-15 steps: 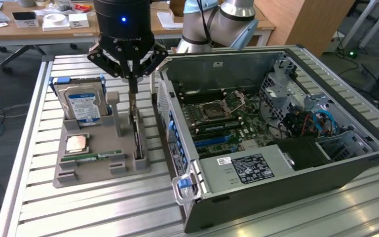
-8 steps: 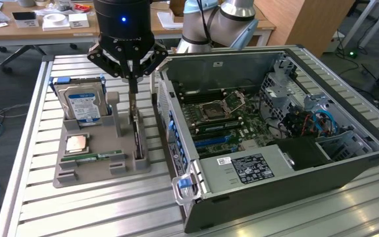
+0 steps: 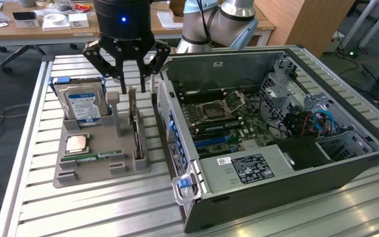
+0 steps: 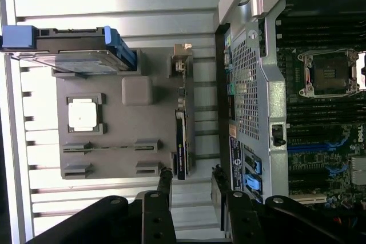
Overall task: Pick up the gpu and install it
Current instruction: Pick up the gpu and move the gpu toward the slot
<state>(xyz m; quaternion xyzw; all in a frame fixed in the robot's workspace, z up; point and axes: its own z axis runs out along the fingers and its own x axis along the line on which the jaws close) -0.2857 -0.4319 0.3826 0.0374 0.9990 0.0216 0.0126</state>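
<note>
A misplaced closing is judged the main risk: in the wrist view the gpu (image 4: 182,135) appears nearer to one finger than to the midline of the pincer (image 4: 191,176), so a straight descent could set a fingertip on the card's thin upper edge instead of beside it, and the board could be bent or tipped in its slot. A second hazard is judged to be the computer case (image 3: 275,123), whose side wall stands just beside the grey holder (image 3: 77,175) at three o'clock in the exterior view; the outer finger could be knocked against that wall. The holder itself might also be dragged up if the card is gripped askew. The pincer (image 3: 133,81) is seen released, its fingers spread with nothing between them. In the exterior view the gpu (image 3: 135,126) is found at six o'clock of the pincer, near but not touched, standing on edge in the holder on the desk (image 3: 77,212), with the hard drive (image 3: 84,103) at ten o'clock of it.
</note>
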